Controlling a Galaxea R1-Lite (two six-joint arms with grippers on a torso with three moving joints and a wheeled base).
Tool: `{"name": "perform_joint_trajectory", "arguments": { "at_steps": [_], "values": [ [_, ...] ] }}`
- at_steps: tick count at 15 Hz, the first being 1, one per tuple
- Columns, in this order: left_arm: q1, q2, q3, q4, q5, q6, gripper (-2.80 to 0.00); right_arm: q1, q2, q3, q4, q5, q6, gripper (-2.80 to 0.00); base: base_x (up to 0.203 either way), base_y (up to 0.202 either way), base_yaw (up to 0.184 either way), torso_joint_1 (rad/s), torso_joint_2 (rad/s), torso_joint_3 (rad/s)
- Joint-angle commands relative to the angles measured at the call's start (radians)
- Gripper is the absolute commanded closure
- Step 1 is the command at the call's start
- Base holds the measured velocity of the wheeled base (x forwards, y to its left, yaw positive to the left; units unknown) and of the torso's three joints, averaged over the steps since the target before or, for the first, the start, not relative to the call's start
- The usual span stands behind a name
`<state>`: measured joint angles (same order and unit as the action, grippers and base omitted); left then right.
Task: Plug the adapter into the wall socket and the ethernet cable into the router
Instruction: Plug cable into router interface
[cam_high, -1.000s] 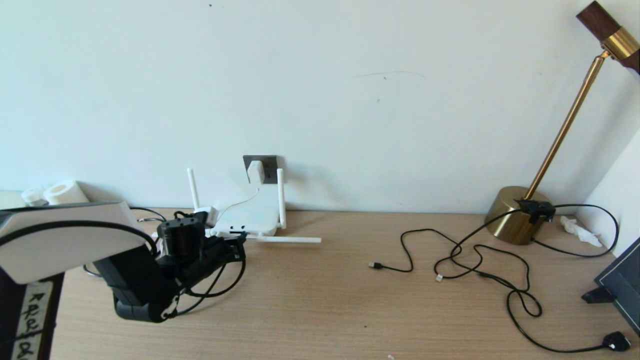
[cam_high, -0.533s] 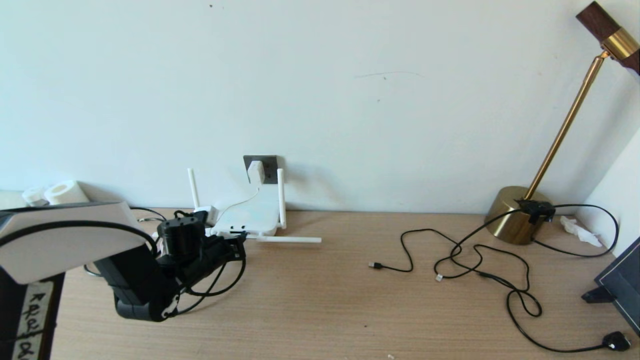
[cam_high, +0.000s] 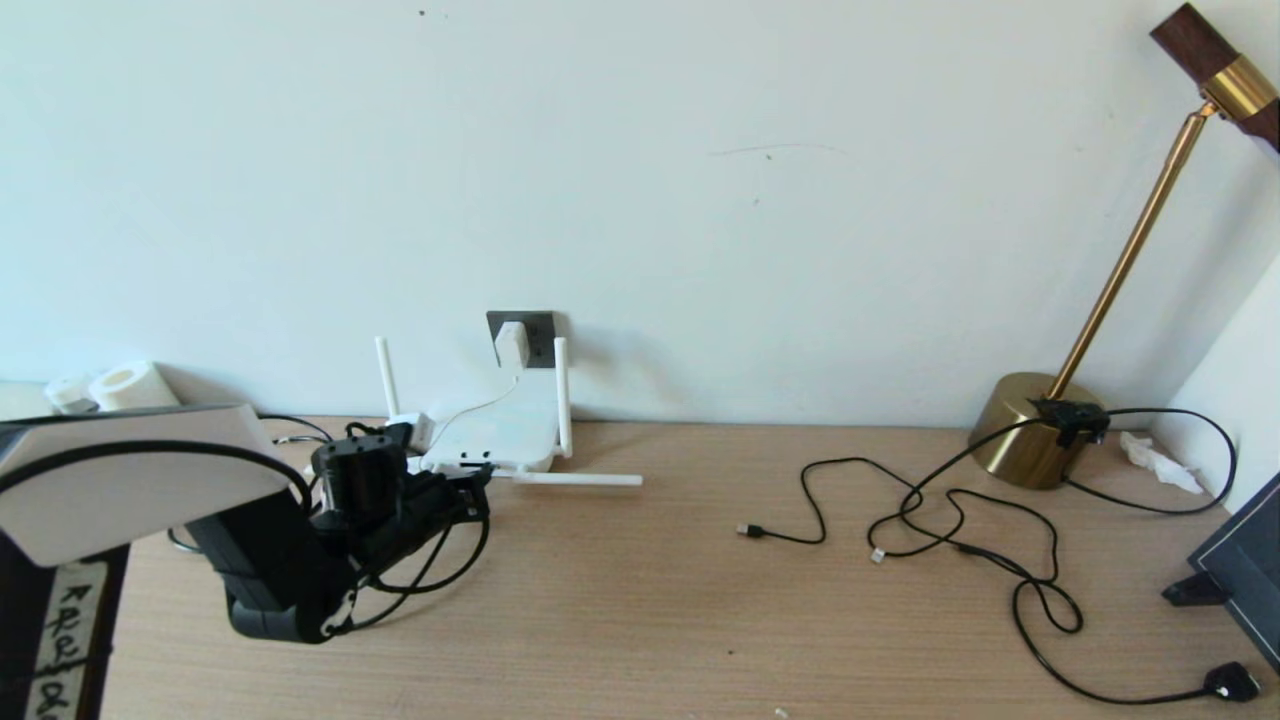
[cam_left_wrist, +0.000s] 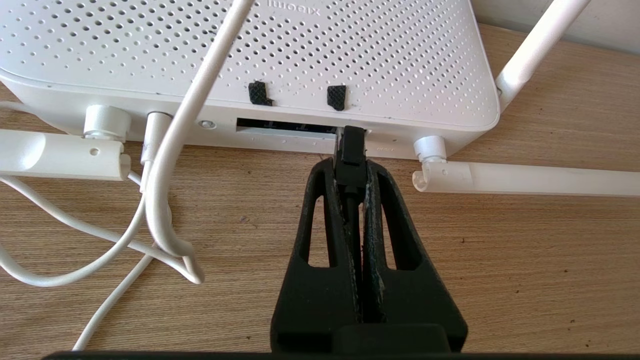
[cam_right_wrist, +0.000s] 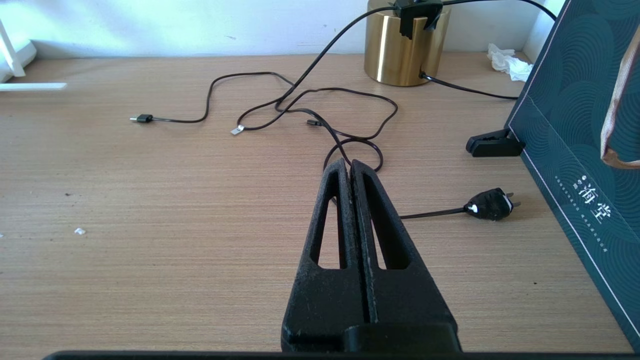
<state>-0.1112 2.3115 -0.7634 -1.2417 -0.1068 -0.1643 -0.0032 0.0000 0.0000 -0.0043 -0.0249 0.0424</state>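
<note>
The white router (cam_high: 500, 432) (cam_left_wrist: 280, 55) lies flat on the desk against the wall, two antennas upright and two lying level along its front. The white adapter (cam_high: 511, 344) sits in the dark grey wall socket (cam_high: 538, 327), its thin white cord (cam_left_wrist: 165, 175) running down to the router. My left gripper (cam_high: 478, 478) (cam_left_wrist: 351, 167) is shut on the black boot of the ethernet cable (cam_left_wrist: 352, 150), whose tip is at the router's dark port slot (cam_left_wrist: 285, 128). The cable loops down behind the gripper (cam_high: 455, 560). My right gripper (cam_right_wrist: 348, 167) is shut and empty over the right side of the desk.
Thin black cables (cam_high: 960, 530) with small plugs sprawl across the right half of the desk. A black plug (cam_high: 1232, 683) (cam_right_wrist: 490, 204) lies near the front right. A brass lamp base (cam_high: 1030, 430) stands at the back right, a dark green bag (cam_right_wrist: 590, 150) beside it. Paper rolls (cam_high: 120, 385) sit far left.
</note>
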Motion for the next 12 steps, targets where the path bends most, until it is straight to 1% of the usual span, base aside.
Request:
{"name": "perform_joint_trajectory", "arguments": {
  "at_steps": [1, 12],
  "values": [
    [0.002, 0.008, 0.004, -0.004, 0.001, -0.001, 0.00, 0.000, 0.000, 0.000, 0.000, 0.000, 0.001, 0.00, 0.000, 0.000, 0.000, 0.000, 0.00, 0.000],
    [0.002, 0.011, 0.009, -0.004, 0.001, -0.001, 0.00, 0.000, 0.000, 0.000, 0.000, 0.000, 0.001, 0.00, 0.000, 0.000, 0.000, 0.000, 0.00, 0.000]
  ]
}}
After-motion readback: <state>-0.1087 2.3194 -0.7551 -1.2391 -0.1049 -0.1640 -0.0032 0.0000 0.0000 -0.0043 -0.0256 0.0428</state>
